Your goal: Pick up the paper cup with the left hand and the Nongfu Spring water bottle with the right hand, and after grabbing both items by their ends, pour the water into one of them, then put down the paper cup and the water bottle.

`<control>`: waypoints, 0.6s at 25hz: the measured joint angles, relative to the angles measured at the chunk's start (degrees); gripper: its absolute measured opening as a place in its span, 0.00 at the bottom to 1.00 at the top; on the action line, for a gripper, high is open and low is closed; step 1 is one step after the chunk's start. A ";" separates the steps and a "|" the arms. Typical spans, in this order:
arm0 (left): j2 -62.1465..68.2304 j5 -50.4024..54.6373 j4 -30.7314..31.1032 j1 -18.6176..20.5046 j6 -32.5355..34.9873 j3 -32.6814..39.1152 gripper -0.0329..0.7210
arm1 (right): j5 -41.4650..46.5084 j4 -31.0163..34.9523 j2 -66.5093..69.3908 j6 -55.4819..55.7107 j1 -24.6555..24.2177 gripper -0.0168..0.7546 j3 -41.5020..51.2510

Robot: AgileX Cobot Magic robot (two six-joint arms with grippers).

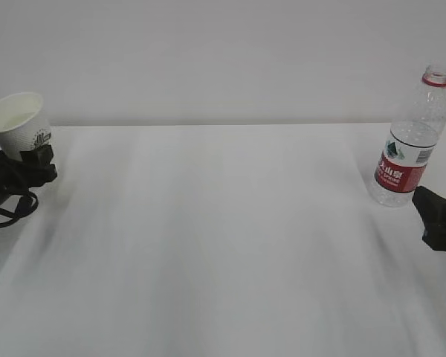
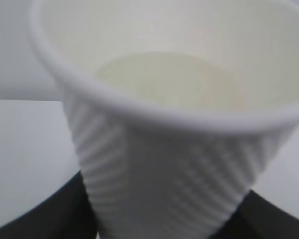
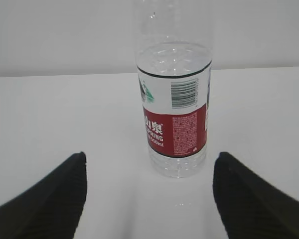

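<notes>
The paper cup (image 1: 22,121) sits at the far left edge of the white worktop (image 1: 223,238), clamped at its lower end by the left gripper (image 1: 31,165). The cup is about upright, its open mouth facing up in the exterior view. In the left wrist view the ribbed wall of the cup (image 2: 164,174) fills the frame, with a black jaw on each side of its base and a pale pool visible inside.

The Nongfu Spring water bottle (image 1: 411,145) stands upright at the far right of the worktop, uncapped, its red neck ring exposed. The right gripper (image 1: 438,219) is just beside the bottle's base, not touching it. In the right wrist view the jaws are spread wide and empty, with the bottle (image 3: 173,107) standing ahead, centred between them.
</notes>
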 joint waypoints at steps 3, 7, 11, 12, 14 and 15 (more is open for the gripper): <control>2.22 0.11 0.00 0.00 -0.26 -1.71 0.61 | 0.00 0.00 0.00 0.00 0.00 0.79 0.00; 4.70 0.11 0.00 0.00 -1.51 -3.90 0.61 | 0.00 0.00 0.00 0.00 0.00 0.79 0.00; 6.77 0.11 0.00 0.00 -1.78 -5.95 0.61 | 0.00 0.58 0.00 0.00 0.00 0.79 0.00; 7.26 0.11 0.00 0.00 -1.86 -6.33 0.61 | 0.00 0.59 0.00 0.00 0.00 0.79 0.00; 7.91 0.11 0.11 0.00 -2.02 -6.54 0.61 | 0.00 0.71 0.00 0.00 0.00 0.79 0.00; 8.11 -0.03 0.11 0.00 -2.13 -6.54 0.61 | 0.00 0.93 0.00 0.00 0.00 0.79 0.00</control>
